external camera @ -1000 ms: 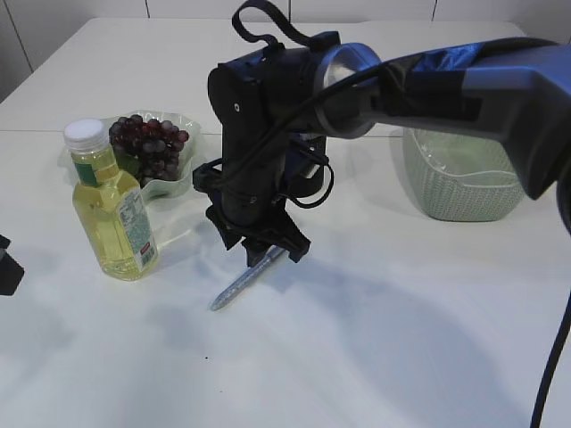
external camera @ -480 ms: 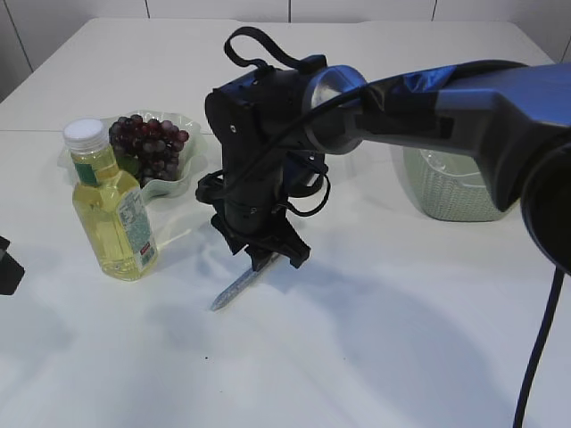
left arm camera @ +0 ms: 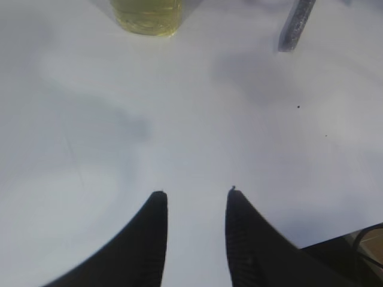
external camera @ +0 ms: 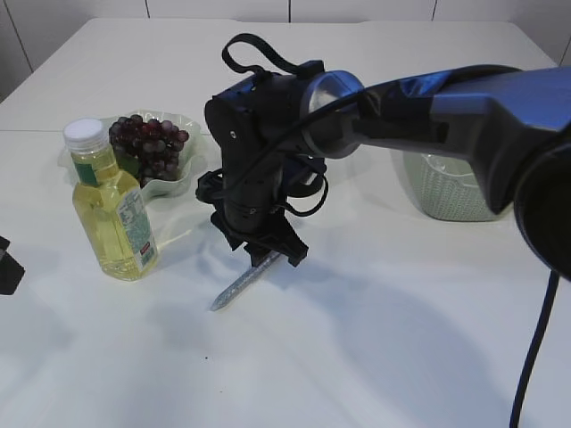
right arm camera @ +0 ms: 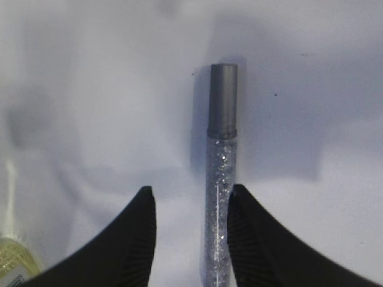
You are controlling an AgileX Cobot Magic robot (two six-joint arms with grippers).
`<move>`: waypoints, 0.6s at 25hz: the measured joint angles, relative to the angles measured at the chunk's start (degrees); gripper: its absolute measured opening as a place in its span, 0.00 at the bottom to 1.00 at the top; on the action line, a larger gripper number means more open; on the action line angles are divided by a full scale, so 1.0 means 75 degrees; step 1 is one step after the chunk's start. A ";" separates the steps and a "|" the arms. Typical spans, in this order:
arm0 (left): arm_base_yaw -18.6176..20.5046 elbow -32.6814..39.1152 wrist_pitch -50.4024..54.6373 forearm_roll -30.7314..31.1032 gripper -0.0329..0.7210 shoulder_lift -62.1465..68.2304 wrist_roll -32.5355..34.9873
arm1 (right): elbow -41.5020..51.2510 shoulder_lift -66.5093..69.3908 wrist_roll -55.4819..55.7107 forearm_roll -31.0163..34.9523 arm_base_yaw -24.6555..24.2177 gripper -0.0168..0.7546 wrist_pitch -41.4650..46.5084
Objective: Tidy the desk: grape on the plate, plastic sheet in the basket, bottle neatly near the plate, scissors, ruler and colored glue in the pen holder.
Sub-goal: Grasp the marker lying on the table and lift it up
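White table point(external camera: 375, 339) under bright light, pale shadows across it, faint seam lines running over the far end.

Near the middle, a silver glitter glue pen point(external camera: 243, 283), lying on the table at a slant, grey cap away from the camera in the exterior view. In the right wrist view, same glue pen point(right arm camera: 220, 179) running lengthwise between the two dark fingers point(right arm camera: 139, 239), hard against the inner face of the right-hand one, a clear gap left to the other. Right hand point(external camera: 265, 251) low over the pen's upper end, jaws spread around it, not pinching; the pads clear of the table. Big black and blue arm point(external camera: 428, 98) reaching in from the right edge and across the middle.

Further left, a bottle point(external camera: 109, 207) of yellow liquid, upright, white cap, green label, well apart from the pen. Just behind it, a pale green plate point(external camera: 178, 183) with wavy rim, a bunch of dark red grapes point(external camera: 150, 144) resting in it. Bottle close beside the plate's front edge; touching or not, unclear.

Far right, partly behind the arm, a light green woven basket point(external camera: 455, 192).

Left hand point(left arm camera: 192, 206) hovering over bare table, fingers parted, nothing between them; bottle base and pen tip at the top edge of its view.
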 joint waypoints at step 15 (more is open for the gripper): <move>0.0000 0.0000 -0.0100 0.0000 0.36 0.0000 0.0013 | 0.0000 0.0357 0.0018 0.0234 0.0000 0.45 -0.0004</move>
